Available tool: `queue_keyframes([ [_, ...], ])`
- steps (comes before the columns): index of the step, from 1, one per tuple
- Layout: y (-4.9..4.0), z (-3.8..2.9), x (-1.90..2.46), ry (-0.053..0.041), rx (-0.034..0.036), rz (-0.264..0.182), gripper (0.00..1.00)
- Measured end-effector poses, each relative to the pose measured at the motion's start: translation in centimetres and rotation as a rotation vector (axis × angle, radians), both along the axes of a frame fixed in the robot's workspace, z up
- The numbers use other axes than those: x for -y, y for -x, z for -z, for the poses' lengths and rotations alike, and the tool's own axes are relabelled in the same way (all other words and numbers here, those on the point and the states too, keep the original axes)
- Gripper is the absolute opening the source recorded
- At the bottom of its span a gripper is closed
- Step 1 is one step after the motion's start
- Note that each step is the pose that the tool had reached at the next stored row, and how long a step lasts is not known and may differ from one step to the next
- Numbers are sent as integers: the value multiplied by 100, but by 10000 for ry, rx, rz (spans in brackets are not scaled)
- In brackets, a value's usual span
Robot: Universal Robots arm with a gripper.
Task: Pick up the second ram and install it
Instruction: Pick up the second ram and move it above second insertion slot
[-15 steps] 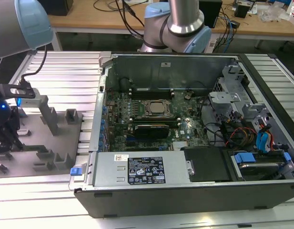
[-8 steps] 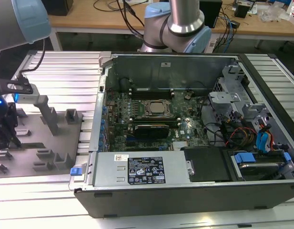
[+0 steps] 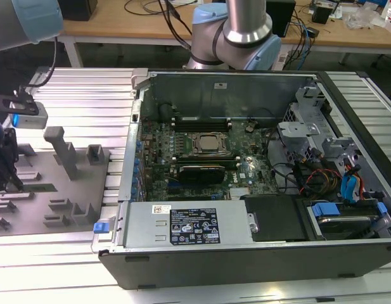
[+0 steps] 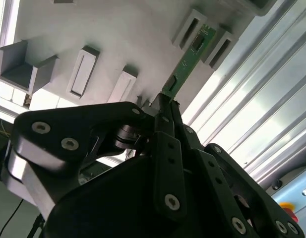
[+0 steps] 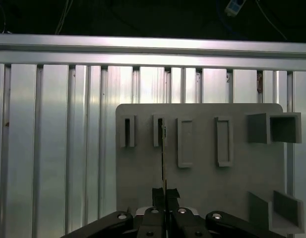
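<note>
Green and thin, the second ram [image 4: 190, 57] is clamped at its near end in the pincer [image 4: 165, 106], and its far end reaches the slotted upright blocks of the grey holder tray [image 4: 118, 29] on the ribbed aluminium table [image 4: 252, 99]. In the exterior view the pincer [image 3: 5, 168] hangs over that tray [image 3: 62, 212] at the exterior view's left, well apart from the open computer case [image 3: 246, 269].

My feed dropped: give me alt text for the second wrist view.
The black claw is shut on one end of the second ram, a green stick reaching out over the grey holder tray, its far end seen between two slotted blocks. Ribbed metal table lies beside.
</note>
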State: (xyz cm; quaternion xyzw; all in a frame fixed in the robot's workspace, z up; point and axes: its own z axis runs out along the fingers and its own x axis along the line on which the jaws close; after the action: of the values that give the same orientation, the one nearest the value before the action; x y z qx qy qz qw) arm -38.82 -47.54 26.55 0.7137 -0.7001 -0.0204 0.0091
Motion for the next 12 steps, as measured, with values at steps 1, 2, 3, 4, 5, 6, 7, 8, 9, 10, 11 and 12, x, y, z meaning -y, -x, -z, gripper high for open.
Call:
queue_keyframes([
  [1, 0, -20, 0, -1, 1, 0, 13],
  [2, 0, -30, 0, 0, 0, 0, 13],
  [3, 0, -59, 0, 0, 0, 1, 13],
  [4, 0, -80, 0, 0, 0, 1, 13],
  [5, 0, -93, 0, 0, 0, 0, 13],
  [6, 0, -102, 0, -1, 0, 0, 13],
  [7, 0, -120, 0, 0, 1, 0, 13],
  [8, 0, -132, 0, 0, 0, 0, 13],
  [9, 0, -143, 0, 0, 1, 0, 13],
  [10, 0, -156, 0, 0, 0, 0, 13],
  [11, 0, -167, 0, 0, 0, 1, 13],
  [12, 0, -186, 0, 0, 0, 0, 13],
])
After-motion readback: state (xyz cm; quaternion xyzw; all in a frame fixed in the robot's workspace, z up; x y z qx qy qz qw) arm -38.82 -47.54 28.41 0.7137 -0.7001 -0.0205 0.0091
